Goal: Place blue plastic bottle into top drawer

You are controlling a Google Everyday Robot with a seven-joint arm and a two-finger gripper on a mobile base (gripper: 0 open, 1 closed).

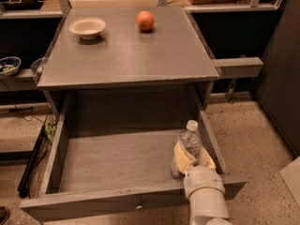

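The blue plastic bottle [190, 138], clear with a white cap, stands upright in the right front corner of the open top drawer [93, 201]. My gripper [192, 160] reaches in over the drawer's front edge. Its yellowish fingers [179, 156] sit on both sides of the bottle's lower body and hold it. The white wrist [204, 191] hides part of the bottle's base. The drawer's small knob [138, 204] shows on the front panel.
On the grey cabinet top [126, 55] stand a white bowl [87, 27] at the back left and an orange fruit [145, 20] at the back middle. A dark shelf with a small bowl [8, 64] is at the left. A speckled floor [253, 139] lies to the right.
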